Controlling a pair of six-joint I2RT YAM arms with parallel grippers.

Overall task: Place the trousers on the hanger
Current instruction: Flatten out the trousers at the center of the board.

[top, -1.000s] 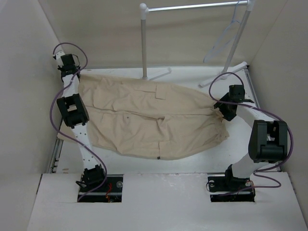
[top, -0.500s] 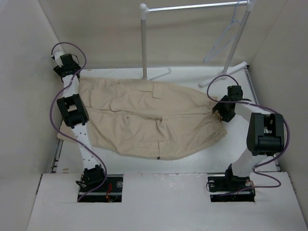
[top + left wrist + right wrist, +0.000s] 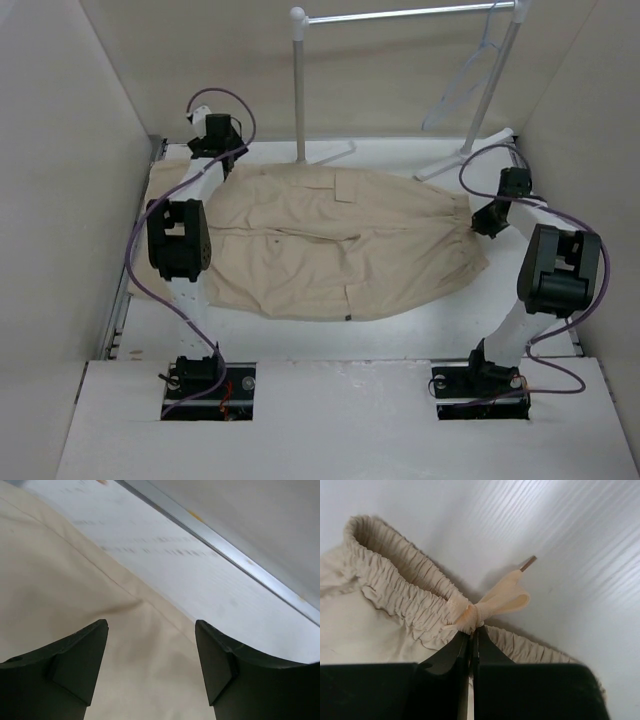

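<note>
Right fingers [image 3: 472, 645] were pressed together, pinching the gathered waistband [image 3: 395, 575] of the trousers [image 3: 340, 240] just where the drawstring [image 3: 502, 597] was knotted. The bow and one capped tip of the cord stuck out past the fingertips over the white tabletop [image 3: 450, 320]. Left fingers [image 3: 100, 632] were spread wide with nothing gripped between them, poised above tan cloth close to one edge of it. Whether their tips touched the cloth could not be told. Beyond that edge lay bare tabletop, and then a metal rail [image 3: 225, 555] along the foot of the wall.

Seen from above, the trousers lay flat across the middle of the tabletop, with the waist toward the right arm and the legs reaching toward the left arm. One leg was nearer the back wall and the other nearer the arm bases, and a cargo pocket flap showed on each. The left arm reached over the far left corner of the cloth, and the right arm's wrist sat at the waist end. The hanger [image 3: 470, 70] hung by its hook from the top bar of the white rack [image 3: 298, 80] at the back right, well apart from the trousers.
</note>
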